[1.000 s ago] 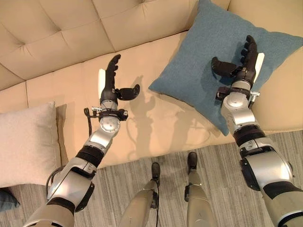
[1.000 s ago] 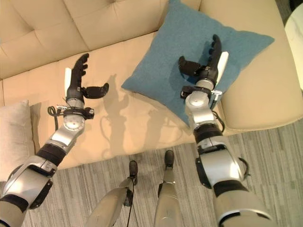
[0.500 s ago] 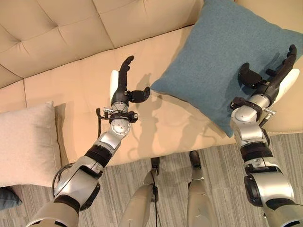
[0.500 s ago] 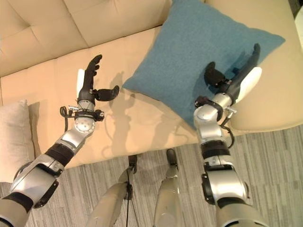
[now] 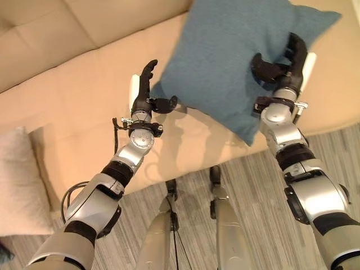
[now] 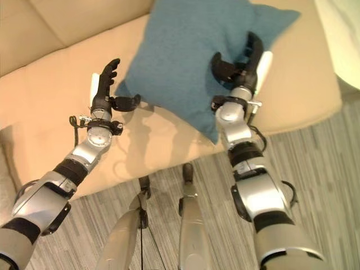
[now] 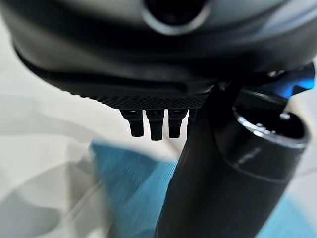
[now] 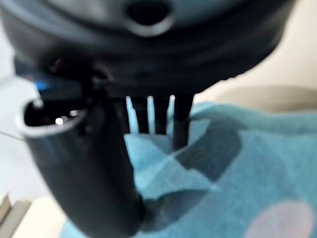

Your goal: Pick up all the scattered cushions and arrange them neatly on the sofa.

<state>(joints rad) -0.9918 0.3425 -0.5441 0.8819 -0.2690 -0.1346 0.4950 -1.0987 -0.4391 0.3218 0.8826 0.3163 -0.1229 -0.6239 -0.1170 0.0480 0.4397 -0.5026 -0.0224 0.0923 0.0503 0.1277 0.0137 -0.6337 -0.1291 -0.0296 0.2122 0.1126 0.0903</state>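
A large blue cushion (image 5: 225, 56) lies tilted on the beige sofa seat (image 5: 84, 101), near the sofa's right end. My left hand (image 5: 143, 93) is open at the cushion's left corner, fingers straight and the thumb above the blue cloth (image 7: 133, 173). My right hand (image 5: 287, 62) is open over the cushion's right part, with its thumb arched above the cloth (image 8: 237, 188) and its fingers (image 8: 158, 114) straight. A pale beige cushion (image 5: 22, 185) lies at the sofa's left end, away from both hands.
The sofa's backrest (image 5: 84, 22) runs along the far side and its right armrest (image 6: 304, 73) is just past my right hand. Grey striped floor (image 5: 253, 185) lies in front. A whitish object (image 6: 343, 34) stands beyond the armrest.
The camera view has shifted. My left hand has moved right until its thumb is over the blue cushion's corner. My right hand has come in from the cushion's right edge to above its right part.
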